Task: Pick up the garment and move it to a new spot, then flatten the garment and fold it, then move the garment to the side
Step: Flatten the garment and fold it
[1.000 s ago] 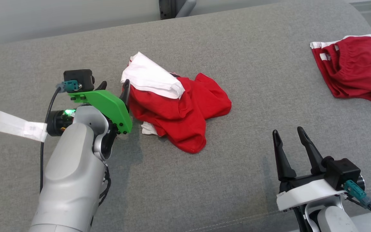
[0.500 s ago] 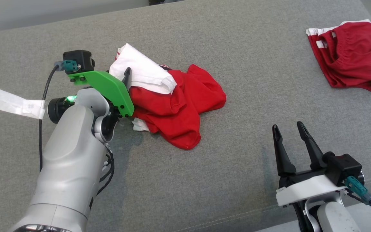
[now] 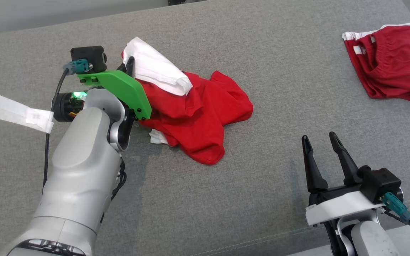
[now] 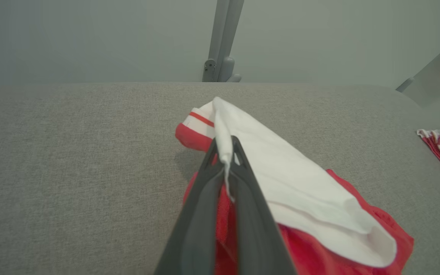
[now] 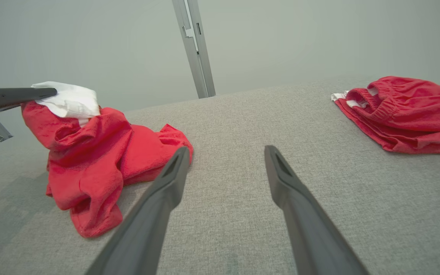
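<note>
Garment soft, light, will likely drape and bunch; left hand pinched shut on its white hem, a sound hold.

On the cushion, the garment lies left of centre, the second garment far right.

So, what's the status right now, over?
Left tool shut on crumpled garment, at its white edge. Right tool open, holding nothing. Garment's bulk on grey cushion, unfolded. Second red garment far right, well apart.
</note>
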Available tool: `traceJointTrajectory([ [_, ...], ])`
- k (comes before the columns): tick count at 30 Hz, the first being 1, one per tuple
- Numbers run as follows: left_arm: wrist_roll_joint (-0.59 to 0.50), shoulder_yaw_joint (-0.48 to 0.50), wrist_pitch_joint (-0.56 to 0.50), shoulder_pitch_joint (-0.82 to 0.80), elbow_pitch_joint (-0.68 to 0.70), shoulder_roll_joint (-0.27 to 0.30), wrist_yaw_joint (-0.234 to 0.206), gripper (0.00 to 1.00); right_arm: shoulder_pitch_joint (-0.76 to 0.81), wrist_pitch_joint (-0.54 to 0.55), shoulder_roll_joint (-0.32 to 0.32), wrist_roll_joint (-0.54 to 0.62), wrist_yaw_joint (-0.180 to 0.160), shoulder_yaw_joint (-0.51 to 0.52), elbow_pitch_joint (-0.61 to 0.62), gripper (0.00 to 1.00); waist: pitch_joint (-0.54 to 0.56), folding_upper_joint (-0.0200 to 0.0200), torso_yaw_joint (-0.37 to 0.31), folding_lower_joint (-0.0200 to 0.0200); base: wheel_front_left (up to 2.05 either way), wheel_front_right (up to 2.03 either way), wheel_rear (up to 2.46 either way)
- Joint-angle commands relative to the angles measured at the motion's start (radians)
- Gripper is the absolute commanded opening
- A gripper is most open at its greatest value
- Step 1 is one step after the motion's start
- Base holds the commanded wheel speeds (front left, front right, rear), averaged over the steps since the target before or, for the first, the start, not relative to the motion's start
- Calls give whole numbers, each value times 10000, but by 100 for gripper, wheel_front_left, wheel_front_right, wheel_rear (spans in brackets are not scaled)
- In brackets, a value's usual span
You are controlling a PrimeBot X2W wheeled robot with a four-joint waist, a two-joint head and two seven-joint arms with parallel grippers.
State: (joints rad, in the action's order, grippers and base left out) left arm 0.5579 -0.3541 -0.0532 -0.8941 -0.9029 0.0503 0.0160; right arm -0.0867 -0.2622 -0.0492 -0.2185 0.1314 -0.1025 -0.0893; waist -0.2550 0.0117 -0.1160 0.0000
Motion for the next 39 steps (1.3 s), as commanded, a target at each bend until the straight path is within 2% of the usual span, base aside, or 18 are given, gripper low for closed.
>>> traceJointTrajectory([
  [1, -106, -32, 271, -198, 35, 76, -64, 0, -60, -38, -25, -22, -15, 34, -2, 100, 20, -117, 34, 0, 0, 0, 0],
  [10, -441, -224, 1916, -236, 704, 80, -76, 0, 77, -38, -27, 97, -14, 161, -45, 100, 290, -117, 386, 0, 0, 0, 0],
  [16, -255, 107, 2809, 734, 1641, 345, -276, 0, 221, -36, -26, 133, -14, 265, -13, 100, 523, -117, 779, 0, 0, 0, 0],
  [18, -148, 422, 3005, 1602, 2226, 553, -443, 0, 292, -36, -27, 145, -15, 292, -22, 100, 605, -117, 1006, 0, 0, 0, 0],
  [25, 205, 1257, 3160, 3887, 3189, 1079, -972, 0, 341, -36, -27, 157, -15, 260, -149, 100, 715, -117, 1435, 0, 0, 0, 0],
  [31, 420, 1777, 3187, 5075, 3214, 1048, -1154, 0, 296, -36, -29, 183, -15, 177, -411, 100, 781, -117, 1581, 0, 0, 0, 0],
  [38, 505, 2240, 3182, 5625, 2796, 962, -1286, 0, 193, -36, -27, 188, -15, 99, -646, 100, 858, -117, 1605, 0, 0, 0, 0],
  [39, 513, 2290, 3182, 5672, 2697, 927, -1263, 9, 187, -36, -27, 197, -14, 77, -685, 100, 873, -117, 1608, 0, 0, 0, 0],
])
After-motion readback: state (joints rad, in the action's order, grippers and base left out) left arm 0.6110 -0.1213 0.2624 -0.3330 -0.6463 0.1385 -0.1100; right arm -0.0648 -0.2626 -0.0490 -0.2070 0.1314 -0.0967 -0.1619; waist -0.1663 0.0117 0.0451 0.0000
